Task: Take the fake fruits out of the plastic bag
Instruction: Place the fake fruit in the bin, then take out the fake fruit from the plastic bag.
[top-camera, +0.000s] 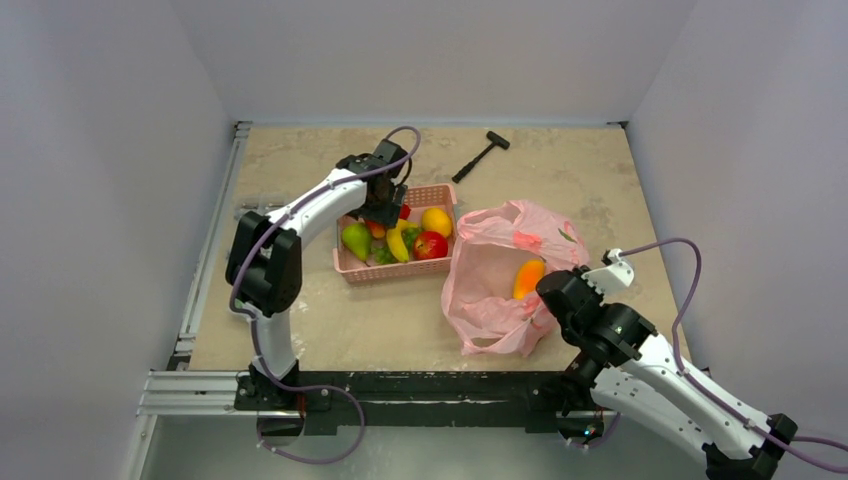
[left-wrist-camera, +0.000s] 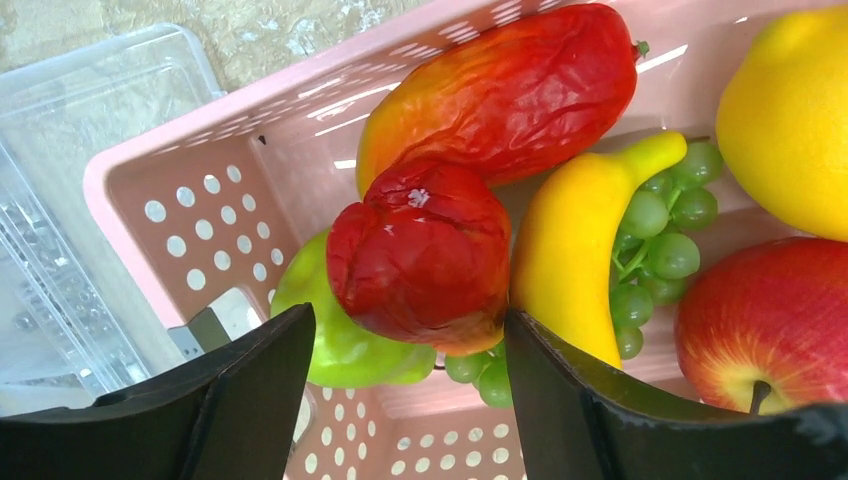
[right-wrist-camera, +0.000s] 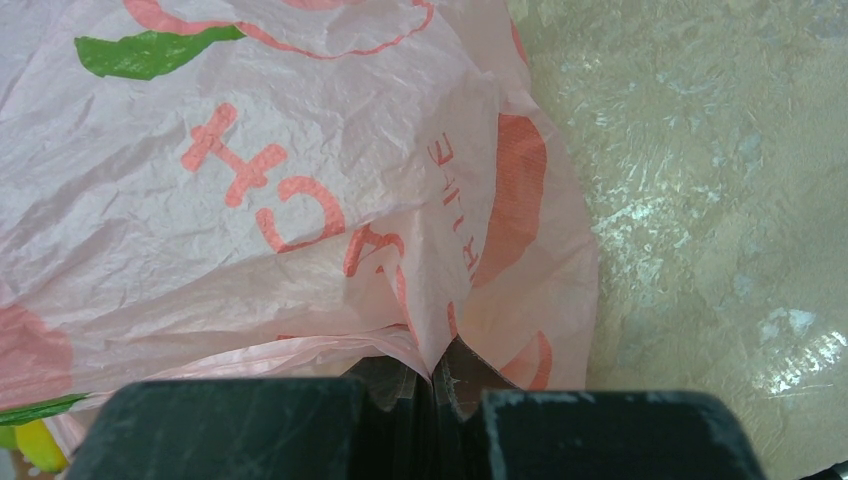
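The right fingers (right-wrist-camera: 250, 430) clamp the plastic bag (top-camera: 485, 265) rim. The orange oval fruit (top-camera: 528, 278) lies inside, long axis near-to-far, well right of the left fingers (left-wrist-camera: 250, 400), spread wide over the basket (top-camera: 395, 272).

Left arm (top-camera: 318, 197) and right arm (top-camera: 655, 385): white moulded link shells joined by bulky black joint housings. A thin lilac cable (top-camera: 700, 270) loops along each arm. Left gripper (left-wrist-camera: 408, 318) and right gripper (right-wrist-camera: 432, 385): matte black, flat-faced fingers, the right pair faintly scuffed.
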